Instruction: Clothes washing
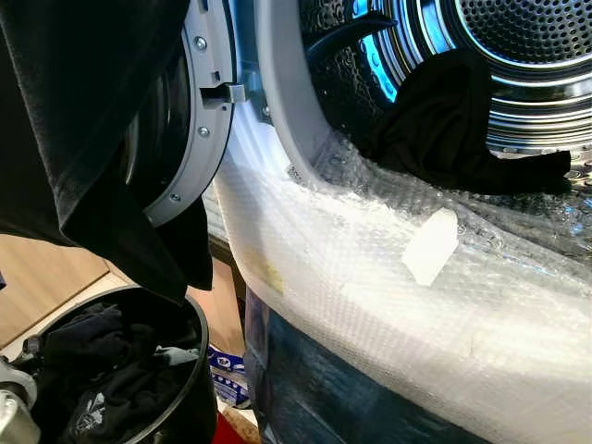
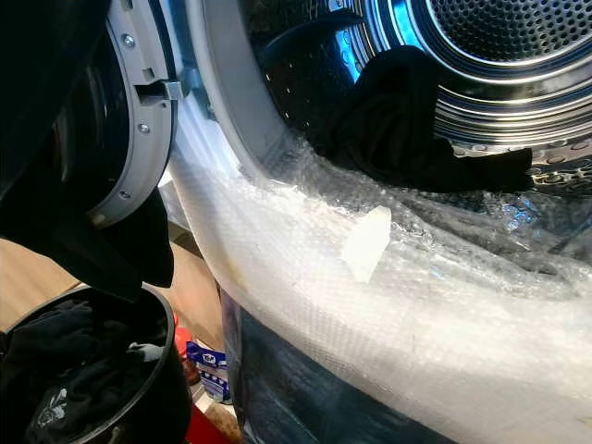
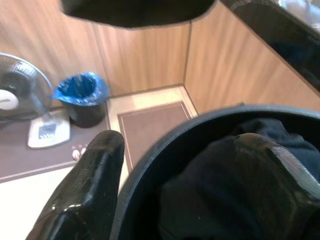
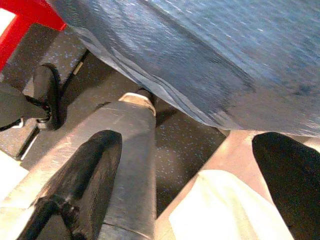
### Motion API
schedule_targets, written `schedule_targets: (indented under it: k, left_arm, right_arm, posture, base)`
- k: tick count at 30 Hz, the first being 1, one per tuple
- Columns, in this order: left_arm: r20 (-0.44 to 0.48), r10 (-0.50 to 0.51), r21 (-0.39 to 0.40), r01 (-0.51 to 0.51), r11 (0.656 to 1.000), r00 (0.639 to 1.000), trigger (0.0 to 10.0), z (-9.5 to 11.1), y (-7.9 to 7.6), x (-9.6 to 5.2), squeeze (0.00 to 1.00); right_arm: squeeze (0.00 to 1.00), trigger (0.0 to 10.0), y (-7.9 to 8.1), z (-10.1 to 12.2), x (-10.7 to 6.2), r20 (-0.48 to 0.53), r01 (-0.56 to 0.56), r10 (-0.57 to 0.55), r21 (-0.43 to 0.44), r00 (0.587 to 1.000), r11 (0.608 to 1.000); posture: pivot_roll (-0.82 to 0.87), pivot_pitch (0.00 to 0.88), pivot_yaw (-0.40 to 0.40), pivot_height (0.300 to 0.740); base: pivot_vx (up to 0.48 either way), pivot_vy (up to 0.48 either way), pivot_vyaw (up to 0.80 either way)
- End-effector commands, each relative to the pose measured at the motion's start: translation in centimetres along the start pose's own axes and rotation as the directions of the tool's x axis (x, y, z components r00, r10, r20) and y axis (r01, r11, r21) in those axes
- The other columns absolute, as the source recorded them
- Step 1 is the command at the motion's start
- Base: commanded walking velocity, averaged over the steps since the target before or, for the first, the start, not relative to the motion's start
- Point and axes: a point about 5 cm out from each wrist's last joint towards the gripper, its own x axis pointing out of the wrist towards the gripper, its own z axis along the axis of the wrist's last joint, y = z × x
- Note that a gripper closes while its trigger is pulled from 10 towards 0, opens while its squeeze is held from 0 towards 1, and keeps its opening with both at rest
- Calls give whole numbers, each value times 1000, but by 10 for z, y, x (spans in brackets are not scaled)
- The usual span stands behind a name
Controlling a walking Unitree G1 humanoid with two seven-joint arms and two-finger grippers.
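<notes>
The washing machine's drum stands open, with a black garment lying at its front lip. Bubble wrap covers the rim below the opening. A second black garment hangs in front of the open door; its top is out of frame. A black basket of dark clothes sits at lower left. My left gripper is open and straddles the basket rim, one finger outside and one over the clothes. My right gripper hangs open and empty, low beside the machine.
A red object and a small blue-and-white pack lie between the basket and the machine. In the left wrist view a fan and a bin with a blue liner stand on the floor by wooden panelling. A white tag sticks to the wrap.
</notes>
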Motion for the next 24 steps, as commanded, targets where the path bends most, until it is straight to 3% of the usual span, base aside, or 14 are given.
schedule_targets:
  k: [1,4,5,8,17,24]
  left_arm:
    - [-32,-14,11,15,1000,999,10000,0,1,2,1000]
    - [-58,-89,48,92,995,994,10000,0,-9,9,1000]
    - [-44,-175,49,177,983,984,10000,5,-21,10,1000]
    - [-23,-259,68,260,963,966,10000,12,-34,9,1000]
    - [-115,-286,87,296,951,951,10000,1,-36,13,1000]
    - [-152,-243,84,257,963,958,10000,-13,-31,13,1000]
  right_arm:
    - [0,10000,0,-4,0,-20,7,-7,5,1000,1000]
    - [0,10000,1,-2,0,-16,9,-9,0,1000,1000]
    - [0,10000,2,-2,0,-16,4,-4,-9,1000,1000]
    - [0,10000,2,-1,0,-14,8,-8,-11,1000,1000]
    - [0,10000,0,-1,0,-14,6,-6,-37,1000,999]
    - [0,10000,0,0,0,-14,-2,1,-75,1000,997]
  posture:
    - [79,45,34,740]
    - [72,48,33,740]
    - [73,54,32,740]
    - [68,52,32,740]
    - [55,54,32,740]
    - [52,52,29,740]
  base:
    - [0,0,0]
    - [0,0,0]
    - [0,0,0]
    - [0,0,0]
    - [0,0,0]
    - [0,0,0]
